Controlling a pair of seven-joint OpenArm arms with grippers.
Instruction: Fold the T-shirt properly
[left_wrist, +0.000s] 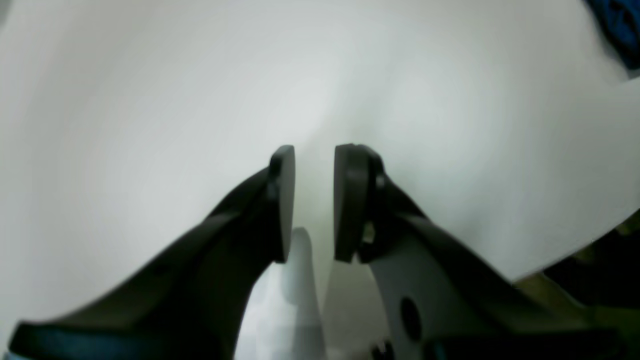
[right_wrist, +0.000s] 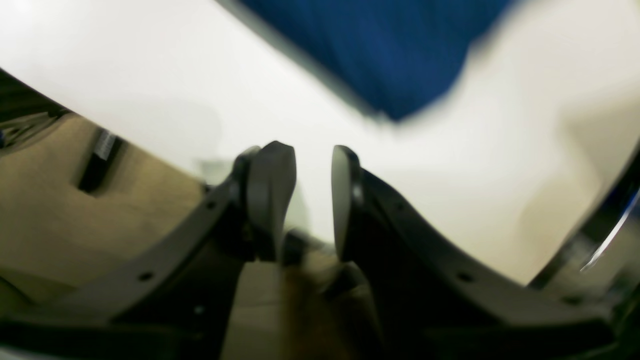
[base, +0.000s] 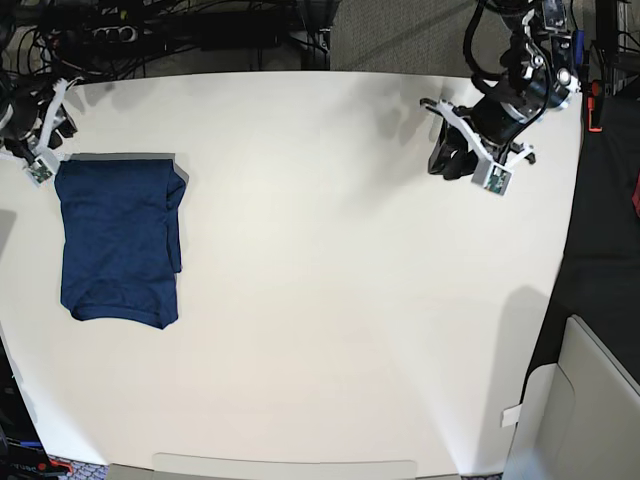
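- Both end effectors hang empty: left end effector (left_wrist: 314, 202) and right end effector (right_wrist: 314, 200), jaws slightly parted.
- The dark blue knit T-shirt (base: 120, 240) lies folded compactly near the white table's (base: 330, 300) edge; folding looks essentially finished.

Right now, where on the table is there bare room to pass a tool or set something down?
The broad middle of the white table is bare, between the folded T-shirt and the left tool. The near edge is bare too. The far corner by the shirt is crowded, with the right tool beside it.
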